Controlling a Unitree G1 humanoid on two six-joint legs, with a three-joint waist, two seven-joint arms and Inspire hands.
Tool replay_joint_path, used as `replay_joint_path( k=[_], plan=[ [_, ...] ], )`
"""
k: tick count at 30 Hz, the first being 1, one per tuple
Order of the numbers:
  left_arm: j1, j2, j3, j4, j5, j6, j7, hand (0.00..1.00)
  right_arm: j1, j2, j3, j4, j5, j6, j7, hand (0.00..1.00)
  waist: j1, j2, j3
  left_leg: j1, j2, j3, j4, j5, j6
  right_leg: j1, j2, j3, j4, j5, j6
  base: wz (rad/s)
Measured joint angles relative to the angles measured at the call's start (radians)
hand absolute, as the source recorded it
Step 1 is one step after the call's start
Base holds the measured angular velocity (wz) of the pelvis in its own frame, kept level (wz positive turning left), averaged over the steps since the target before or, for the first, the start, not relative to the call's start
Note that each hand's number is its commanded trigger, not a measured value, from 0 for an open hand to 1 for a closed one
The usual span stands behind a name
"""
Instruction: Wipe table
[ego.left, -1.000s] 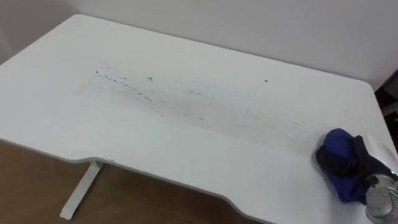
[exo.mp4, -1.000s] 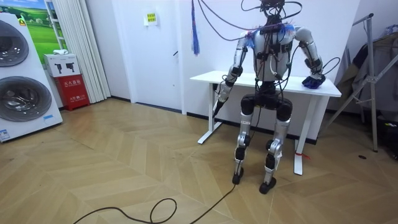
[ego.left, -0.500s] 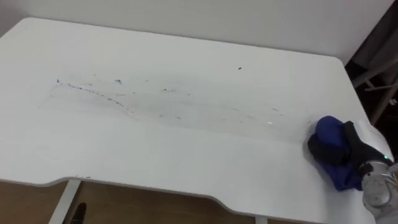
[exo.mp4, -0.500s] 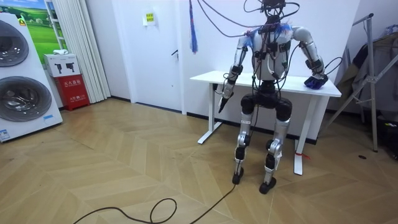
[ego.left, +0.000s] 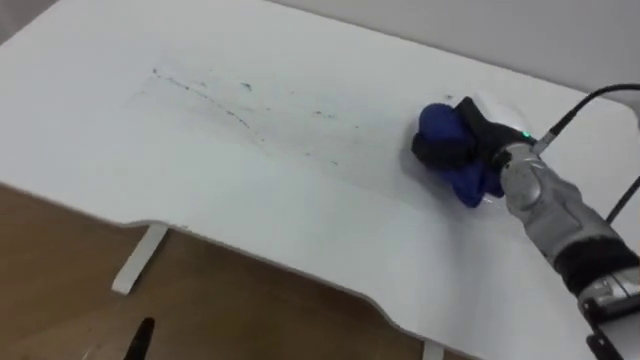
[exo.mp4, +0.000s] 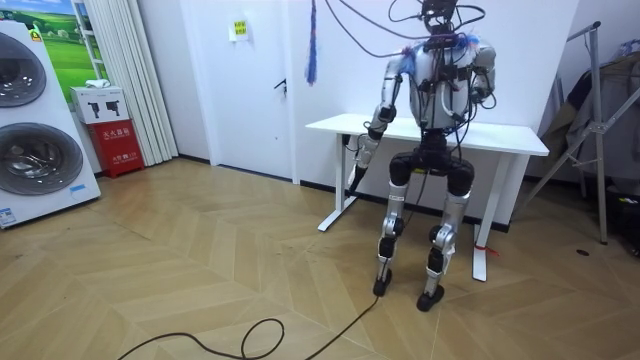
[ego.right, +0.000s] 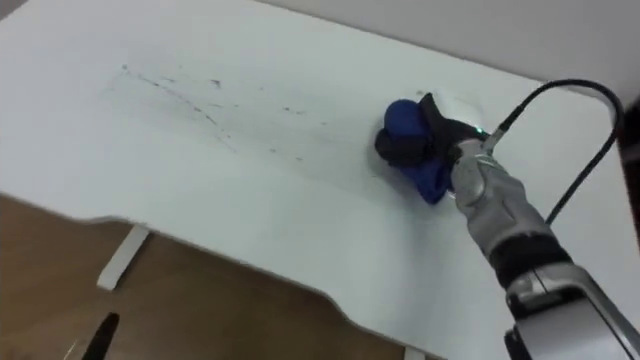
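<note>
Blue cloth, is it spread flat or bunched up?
Bunched up: the blue cloth is a rounded wad gripped by the right hand on the table.

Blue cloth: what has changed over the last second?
The right hand, shut on the blue cloth, slid it along the table from its right end toward the middle, up to the streak of marks. Those marks remain; the left hand hangs low as before.

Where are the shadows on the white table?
Left eye view: the white table is evenly lit, with no strong glare, and a faint grey shadow hugs the blue cloth gripped in the right hand. Right eye view: the same soft shadow lies along the cloth's left edge. Room view: bright, even room light, no harsh shadow on the tabletop.
</note>
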Motion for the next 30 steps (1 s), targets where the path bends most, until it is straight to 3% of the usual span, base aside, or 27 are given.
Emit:
replay_joint_path(
  k=[3,5,8,9,11,14,16,19,22,25,27,30],
  plan=[
    [0.014,0.003,0.0,0.022,0.0,0.015,-0.002,0.0,0.006,0.001,0.003,0.005,0.051,0.001,0.014,0.0,0.007,-0.001,0.0008,-0.004,-0.006,-0.027,-0.001,0.0,0.001,0.009,-0.006,-0.03,-0.001,-0.001,0.002,0.3],
    [0.018,0.008,0.0,0.036,0.003,0.023,-0.005,0.0,0.011,0.001,0.003,-0.002,0.104,0.001,0.014,0.0,0.006,-0.003,0.0025,0.0,-0.01,-0.028,-0.002,0.0,0.001,0.016,-0.009,-0.024,-0.002,-0.004,0.006,0.09],
    [0.022,0.006,0.0,0.037,0.007,0.024,-0.014,0.0,0.093,0.0,-0.01,-0.073,0.141,-0.008,-0.002,0.0,-0.01,0.005,0.0078,0.026,-0.016,-0.028,-0.005,0.0,0.001,0.049,-0.011,-0.018,-0.017,-0.002,0.01,0.08],
    [0.026,0.001,0.0,0.018,0.007,0.023,-0.014,0.0,0.139,0.003,-0.038,-0.107,0.154,-0.029,-0.004,0.0,-0.03,0.012,0.0134,0.038,-0.017,-0.028,-0.005,-0.001,0.002,0.064,-0.013,-0.02,-0.019,-0.002,0.012,0.23],
    [0.029,-0.003,0.0,-0.016,0.006,0.022,-0.013,0.0,0.225,0.006,-0.096,-0.177,0.16,-0.053,-0.007,0.0,-0.068,0.013,0.0133,0.04,-0.028,-0.022,-0.006,-0.001,0.002,0.067,-0.023,-0.014,-0.018,-0.013,0.03,0.21],
    [0.034,-0.008,0.0,-0.066,-0.007,0.012,0.002,0.0,0.336,0.009,-0.15,-0.293,0.173,-0.079,-0.01,0.0,-0.081,0.024,0.0096,0.053,-0.028,0.006,-0.011,-0.001,0.002,0.068,-0.025,0.026,-0.015,-0.014,0.032,-0.35],
    [0.036,-0.011,0.0,-0.084,-0.029,-0.003,0.023,0.0,0.407,0.01,-0.152,-0.353,0.191,-0.09,-0.016,0.0,-0.123,0.037,0.0012,0.076,-0.028,0.026,-0.02,-0.001,0.003,0.079,-0.027,0.037,-0.015,-0.014,0.033,-0.21],
    [0.037,-0.021,0.002,-0.083,-0.029,-0.029,0.033,0.0,0.494,0.016,-0.174,-0.408,0.216,-0.106,-0.016,0.0,-0.159,0.056,-0.0106,0.111,-0.03,0.039,-0.029,-0.001,0.003,0.104,-0.031,0.039,-0.013,-0.015,0.034,-0.17],
    [0.04,-0.033,0.003,-0.083,-0.028,-0.034,0.037,0.0,0.542,0.02,-0.206,-0.413,0.234,-0.116,-0.005,0.0,-0.188,0.063,-0.0156,0.155,-0.029,0.073,-0.046,-0.001,0.003,0.123,-0.031,0.071,-0.015,-0.019,0.04,-0.33],
    [0.048,-0.033,0.0,-0.083,-0.037,-0.04,0.043,0.0,0.566,0.021,-0.232,-0.413,0.239,-0.115,0.006,0.0,-0.222,0.063,-0.0155,0.168,-0.028,0.087,-0.048,-0.003,0.007,0.128,-0.029,0.091,-0.014,-0.019,0.04,-0.17],
    [0.056,-0.033,0.001,-0.079,-0.045,-0.041,0.046,0.0,0.578,0.021,-0.237,-0.413,0.239,-0.114,0.009,0.0,-0.232,0.068,-0.0167,0.176,-0.023,0.09,-0.049,-0.014,0.023,0.13,-0.023,0.098,-0.014,-0.019,0.039,-0.17],
    [0.058,-0.035,0.001,-0.068,-0.046,-0.041,0.049,0.0,0.597,0.021,-0.256,-0.413,0.238,-0.113,0.022,0.0,-0.242,0.067,-0.0172,0.185,-0.02,0.11,-0.055,-0.016,0.026,0.129,-0.02,0.118,-0.012,-0.017,0.041,-0.16]
  ],
)
